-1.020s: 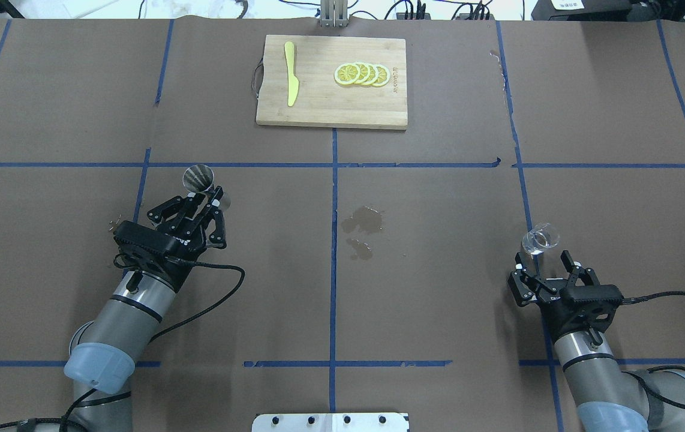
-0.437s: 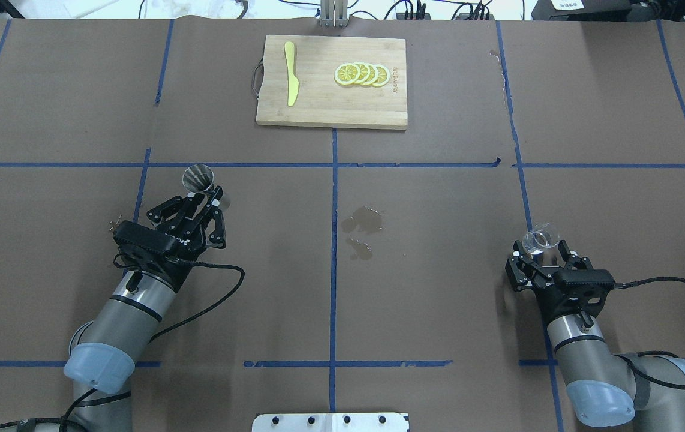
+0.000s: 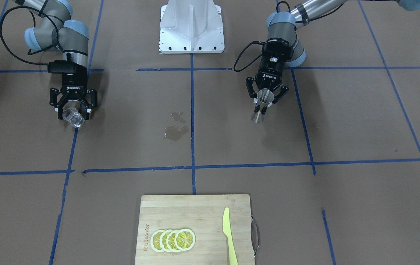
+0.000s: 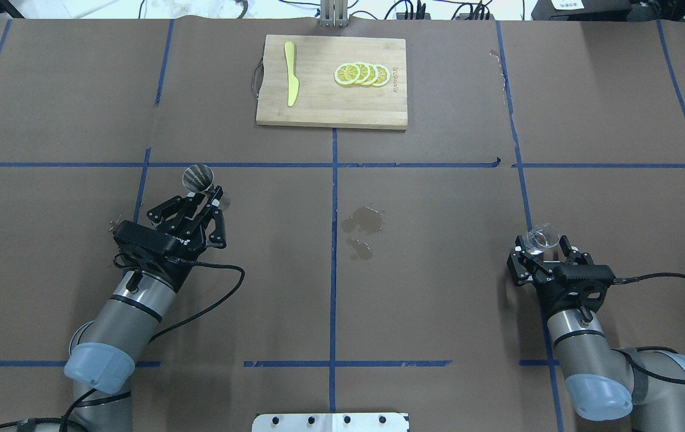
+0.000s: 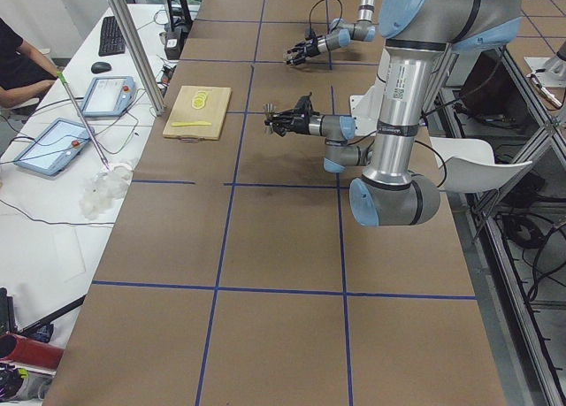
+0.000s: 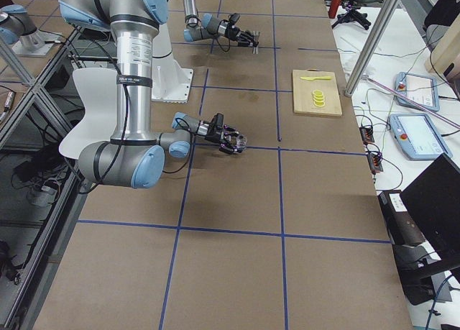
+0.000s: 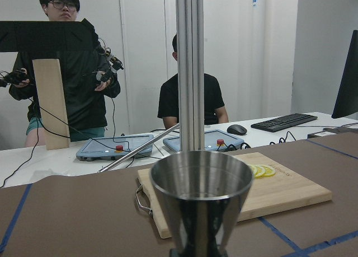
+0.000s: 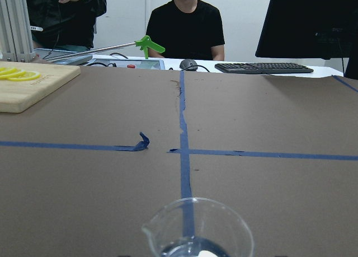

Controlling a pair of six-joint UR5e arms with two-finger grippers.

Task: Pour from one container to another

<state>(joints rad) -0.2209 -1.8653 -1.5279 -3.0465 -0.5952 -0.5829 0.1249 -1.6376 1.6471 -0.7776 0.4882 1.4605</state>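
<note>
left gripper [image 4: 204, 197] clamped on silvery steel hourglass jigger [image 4: 198, 177] | right gripper [image 4: 542, 247] straddles small clear glass cup [image 4: 540, 237], grip unclear

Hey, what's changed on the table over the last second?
The right tool slid forward so its open jaws now straddle the glass cup; no grip visible yet. The left tool stays shut on the steel jigger; cutting board, lemon slices and knife haven't moved.
</note>
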